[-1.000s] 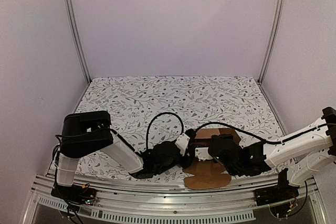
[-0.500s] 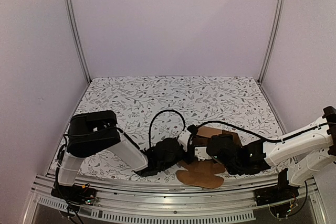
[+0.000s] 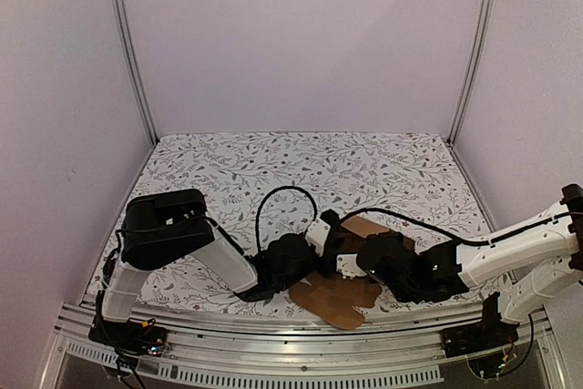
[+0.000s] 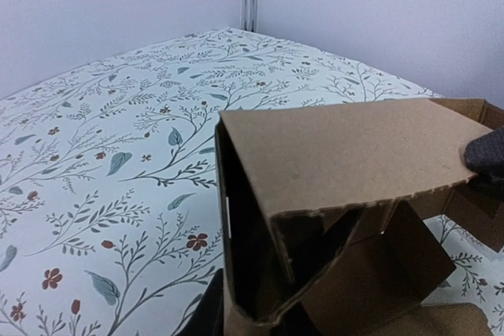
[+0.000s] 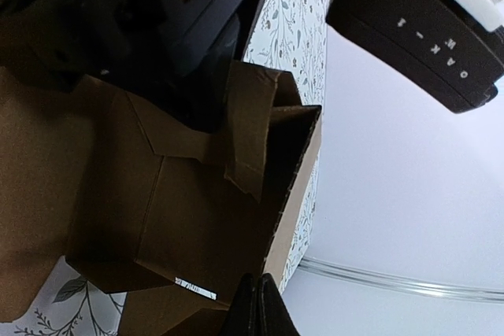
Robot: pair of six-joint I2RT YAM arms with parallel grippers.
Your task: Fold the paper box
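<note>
two arms meet over the paper box [image 3: 339, 291], which sits on the floral table cover [image 3: 273, 170] close to the near edge, roughly midway between the arm bases. part of it stands up as walls, and its wide flaps lie flat toward the front rail.

the step in hand looks like bringing a raised side panel over so the carton closes into shape. to do it well, i'd judge that one arm should anchor and the other should bend. the hold should stay low on the upright wall so the base does not skate on the cover. the push should land near the scored crease rather than at the free corner, so the corrugated board hinges instead of buckling. a slow sweep would let the notched tabs find their slots. the flat flaps are near the table's edge, so any drag toward the rail is a risk.

in the left wrist view, the upright wall's lower corner runs down into the left gripper [image 4: 236, 324]. its fingers are barely in frame but look closed on that cardboard. the right gripper [image 5: 256, 304] has its fingers pressed together on the panel's cut corrugated edge.
</note>
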